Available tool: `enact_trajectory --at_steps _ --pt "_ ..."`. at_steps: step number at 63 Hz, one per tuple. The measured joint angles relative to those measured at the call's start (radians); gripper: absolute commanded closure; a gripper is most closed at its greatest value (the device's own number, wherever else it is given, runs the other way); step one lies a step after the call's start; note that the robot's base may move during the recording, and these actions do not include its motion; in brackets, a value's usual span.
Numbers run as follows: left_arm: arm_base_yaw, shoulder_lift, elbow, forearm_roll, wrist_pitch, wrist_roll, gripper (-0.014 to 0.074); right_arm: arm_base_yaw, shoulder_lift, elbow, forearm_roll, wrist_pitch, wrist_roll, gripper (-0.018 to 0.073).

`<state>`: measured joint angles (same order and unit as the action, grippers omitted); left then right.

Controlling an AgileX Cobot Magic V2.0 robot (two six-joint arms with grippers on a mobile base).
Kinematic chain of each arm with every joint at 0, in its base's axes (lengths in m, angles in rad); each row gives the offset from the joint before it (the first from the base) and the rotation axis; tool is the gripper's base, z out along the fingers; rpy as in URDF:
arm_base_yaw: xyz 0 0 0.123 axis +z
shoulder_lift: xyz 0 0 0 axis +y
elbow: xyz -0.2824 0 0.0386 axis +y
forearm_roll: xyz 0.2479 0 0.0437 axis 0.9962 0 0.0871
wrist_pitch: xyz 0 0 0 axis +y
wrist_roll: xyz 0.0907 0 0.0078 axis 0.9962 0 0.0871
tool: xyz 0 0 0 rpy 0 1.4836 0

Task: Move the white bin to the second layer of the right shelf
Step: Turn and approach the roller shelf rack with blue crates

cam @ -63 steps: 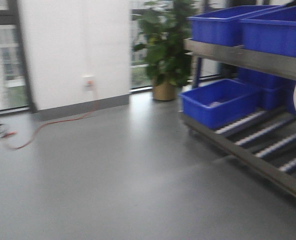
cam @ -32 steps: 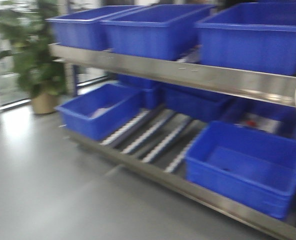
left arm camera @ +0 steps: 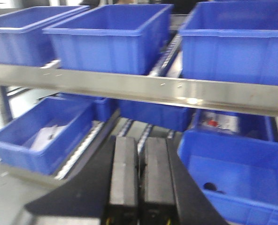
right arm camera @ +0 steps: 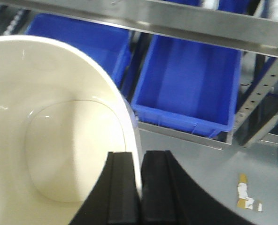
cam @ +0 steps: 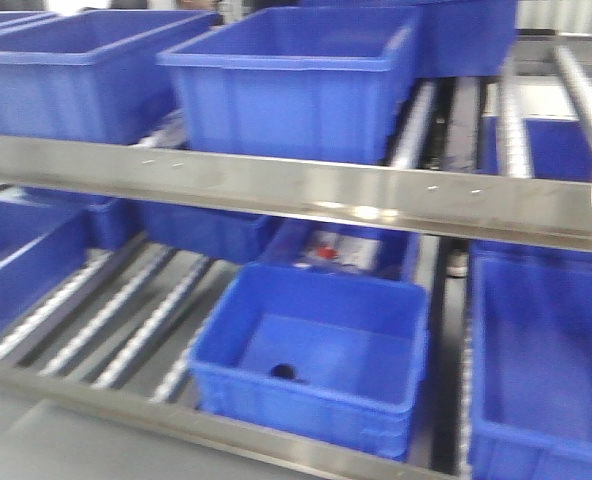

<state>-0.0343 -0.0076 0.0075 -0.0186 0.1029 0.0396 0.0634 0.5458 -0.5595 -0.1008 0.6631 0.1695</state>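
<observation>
The glossy cream-white plastic bin [right arm camera: 50,131] hangs from the right gripper [right arm camera: 140,192], whose jaws pinch its near wall at the rim. The steel rack level with white roller rails [cam: 126,330] lies ahead and to the left of the bin, its open lanes left of the blue ribbed crate [cam: 316,350]; the blurred view leaves this uncertain. The left gripper [left arm camera: 138,183] is pressed together, empty.
</observation>
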Motion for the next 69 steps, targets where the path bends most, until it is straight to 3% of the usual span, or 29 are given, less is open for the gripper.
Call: enact_trajectory --at_steps 69 --pt "-0.021 0.0 0.0 0.0 0.0 0.0 0.0512 0.0 0.0 0.0 0.0 0.0 0.0 0.0507"
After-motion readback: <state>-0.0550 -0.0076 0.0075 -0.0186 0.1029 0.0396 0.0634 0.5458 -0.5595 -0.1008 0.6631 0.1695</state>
